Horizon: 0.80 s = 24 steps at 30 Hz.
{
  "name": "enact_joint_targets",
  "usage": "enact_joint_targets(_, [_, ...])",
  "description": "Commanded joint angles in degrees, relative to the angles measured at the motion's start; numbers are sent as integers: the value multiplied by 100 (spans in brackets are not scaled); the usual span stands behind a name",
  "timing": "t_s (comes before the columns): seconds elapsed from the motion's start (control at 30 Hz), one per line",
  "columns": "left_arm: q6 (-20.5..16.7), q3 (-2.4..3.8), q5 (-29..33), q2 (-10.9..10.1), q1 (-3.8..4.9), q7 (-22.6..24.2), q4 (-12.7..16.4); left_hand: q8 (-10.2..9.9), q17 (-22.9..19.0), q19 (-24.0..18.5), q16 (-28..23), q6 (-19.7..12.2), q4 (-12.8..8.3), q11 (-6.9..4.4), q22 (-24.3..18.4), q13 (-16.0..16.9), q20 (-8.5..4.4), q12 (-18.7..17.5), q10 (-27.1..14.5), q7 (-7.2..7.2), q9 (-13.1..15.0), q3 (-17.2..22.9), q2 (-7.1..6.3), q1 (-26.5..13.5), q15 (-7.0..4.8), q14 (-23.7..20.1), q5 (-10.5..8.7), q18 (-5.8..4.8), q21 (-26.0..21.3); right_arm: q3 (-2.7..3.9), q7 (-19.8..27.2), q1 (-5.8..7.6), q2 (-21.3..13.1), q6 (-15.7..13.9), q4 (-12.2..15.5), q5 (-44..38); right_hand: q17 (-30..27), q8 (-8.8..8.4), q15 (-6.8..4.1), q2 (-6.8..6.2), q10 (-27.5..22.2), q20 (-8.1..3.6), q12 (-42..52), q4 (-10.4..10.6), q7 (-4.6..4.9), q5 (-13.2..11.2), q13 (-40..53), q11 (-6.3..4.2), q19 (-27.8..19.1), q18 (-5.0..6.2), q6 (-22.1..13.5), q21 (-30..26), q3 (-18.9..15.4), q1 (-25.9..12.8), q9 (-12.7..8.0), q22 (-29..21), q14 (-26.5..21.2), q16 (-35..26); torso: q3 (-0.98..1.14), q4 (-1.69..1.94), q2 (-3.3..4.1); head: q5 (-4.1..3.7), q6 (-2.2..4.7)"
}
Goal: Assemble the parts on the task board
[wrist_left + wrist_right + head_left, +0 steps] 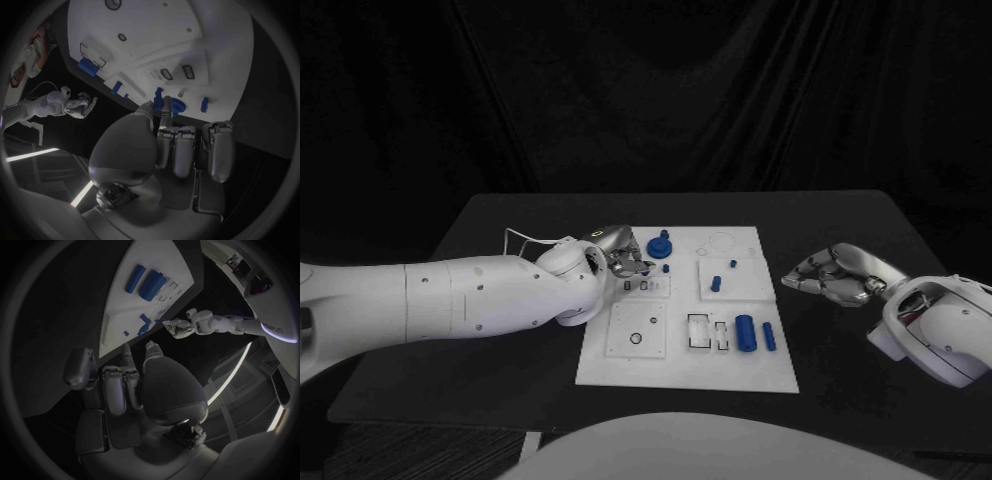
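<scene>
Lying flat near the board's [610, 360] front edge were two blue cylinders [746, 333], still loose, while the right hand [828, 274] hung off the board's right edge with fingers curled on nothing. Farther back, the left hand [620, 257] reached a small blue peg in front of the blue round piece [659, 244]; whether it gripped it I cannot tell, and next it probably needed pressing down squarely.

One task board [625, 355]; two hands — at least seven blue parts [746, 334].

Black table [516, 225]; white task board [632, 365] flat at centre, blue parts [746, 334] on board.
</scene>
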Motion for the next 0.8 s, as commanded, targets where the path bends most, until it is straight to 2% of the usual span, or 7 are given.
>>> enact_joint_targets(0.03, [-75,4,-47,7,-26,-4,21,22,1508,309,15,-51,-251,-53,1230,1508,-22,-24,617,9,8,303,-8,24,-39,596,-25,31,-28,4,24,-16,-11,-83,18,-7,1358,21,18,-10,599,-8,-32,-1,-12,38,1495,12,-50,83,-34,-21,-31,62,-7,780,546,-21,3,-5,-5,6,1])
enact_joint_targets(0.5, [-162,4,-47,-6,-203,-6,-22,36,1508,307,15,-56,-168,-45,1230,1508,-16,-24,617,15,21,362,-41,-13,-31,596,12,32,-36,4,53,-22,-15,-112,30,-7,1363,22,18,-11,599,-8,-32,-1,-12,44,1495,11,-48,82,-32,-18,-32,64,-7,781,549,-17,1,-3,-3,2,1])
enact_joint_targets(0.8, [-225,4,-47,28,-239,37,-91,38,1508,309,15,-55,-161,-45,1233,1508,-15,-24,617,15,22,366,-44,-16,-31,596,10,31,-30,4,62,-24,-13,-118,29,-7,1363,22,18,-11,599,-8,-32,-1,-12,44,1495,11,-48,82,-32,-18,-32,64,-7,781,549,-17,1,-1,-2,6,1])
